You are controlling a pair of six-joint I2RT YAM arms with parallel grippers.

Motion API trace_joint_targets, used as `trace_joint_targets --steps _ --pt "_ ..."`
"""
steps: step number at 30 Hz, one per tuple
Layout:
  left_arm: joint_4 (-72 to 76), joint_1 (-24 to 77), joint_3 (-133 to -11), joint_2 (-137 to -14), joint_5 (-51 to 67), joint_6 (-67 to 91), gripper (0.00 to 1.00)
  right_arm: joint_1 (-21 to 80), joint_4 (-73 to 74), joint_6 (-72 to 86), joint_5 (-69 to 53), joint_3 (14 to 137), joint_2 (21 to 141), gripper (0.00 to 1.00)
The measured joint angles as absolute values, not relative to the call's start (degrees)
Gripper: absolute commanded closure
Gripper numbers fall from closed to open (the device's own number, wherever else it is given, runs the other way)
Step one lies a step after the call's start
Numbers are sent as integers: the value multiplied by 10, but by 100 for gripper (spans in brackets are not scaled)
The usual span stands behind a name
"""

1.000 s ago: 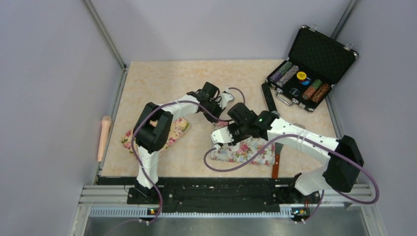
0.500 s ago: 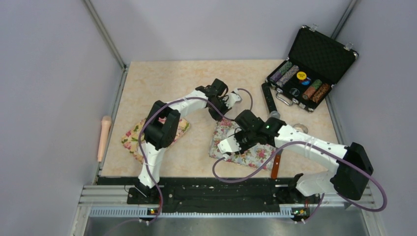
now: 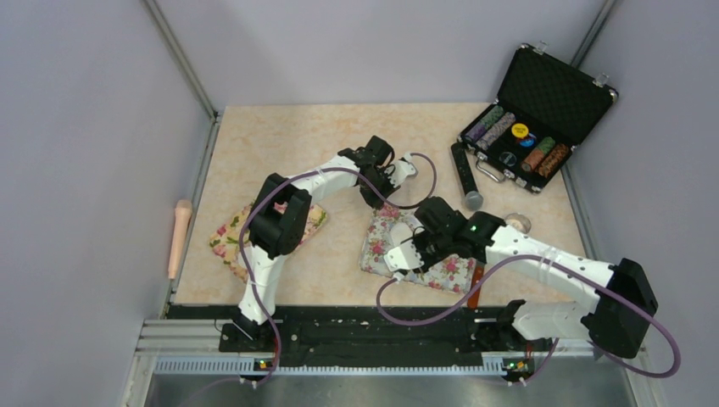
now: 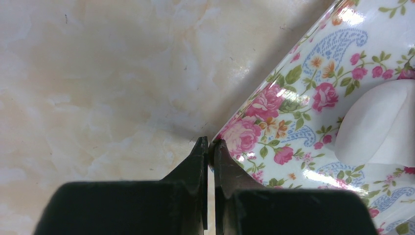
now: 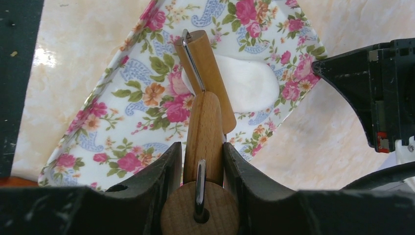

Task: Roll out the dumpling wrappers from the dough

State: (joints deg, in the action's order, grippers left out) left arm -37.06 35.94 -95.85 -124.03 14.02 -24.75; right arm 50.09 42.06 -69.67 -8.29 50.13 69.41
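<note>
1. Left gripper [image 4: 209, 144]: jaws pressed together on the corner edge of the floral mat [image 4: 293, 98]. Its likely job is to anchor the mat so it does not slide under the roller
2. Dumpling wrapper [image 5: 247, 81]: a pale oval of dough lying on the mat, near the pinched corner. The left wrist view shows one side apparently lapped over itself, so it is judged not yet a thin round disc
3. Wooden roller [image 5: 208, 73]: the barrel lies across one edge of the wrapper. Whether it bears down on the dough cannot be told
4. Right gripper [image 5: 202, 149]: its fingers clamp the roller's handle from both sides
5. Technique, as a judgement:
   - Work from the middle of the dough outward with light, even pressure
   - Use short strokes so the barrel stays on the mat
   - Ease the lapped side flat rather than creasing it
   - Leave the pinched corner held throughout
6. Surface: the tabletop [image 3: 280, 136] is marbled beige with a sheen, and the mat is glossy too, so slipping is a fair risk
   - A pale stick [image 3: 180, 237] lies beyond the table's left edge
   - A second floral mat [image 3: 225, 240] sits under the left arm
   - An open black case [image 3: 555, 89] of coloured chips stands at the far right
7. Room: plain grey walls [image 3: 85, 127] close in on three sides
</note>
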Motion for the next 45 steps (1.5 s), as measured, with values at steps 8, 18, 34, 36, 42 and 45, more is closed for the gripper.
trace_joint_targets --steps 8,18,34,36,42,45 --pt "-370 359 -959 -1240 139 -242 100 501 463 -685 -95 498 674 100" --pt "-370 359 -959 -1240 139 -239 100 506 480 -668 -87 501 671 100" --pt "-325 357 -912 -1215 141 -231 100 503 356 -599 -15 575 687 100" --pt "-321 357 -907 -1213 141 -230 100 502 316 -606 -6 551 701 100" --pt "-313 357 -901 -1209 141 -227 100 492 270 -630 1 514 750 100" --pt "-309 357 -896 -1207 141 -227 100 487 271 -635 -2 514 755 100"
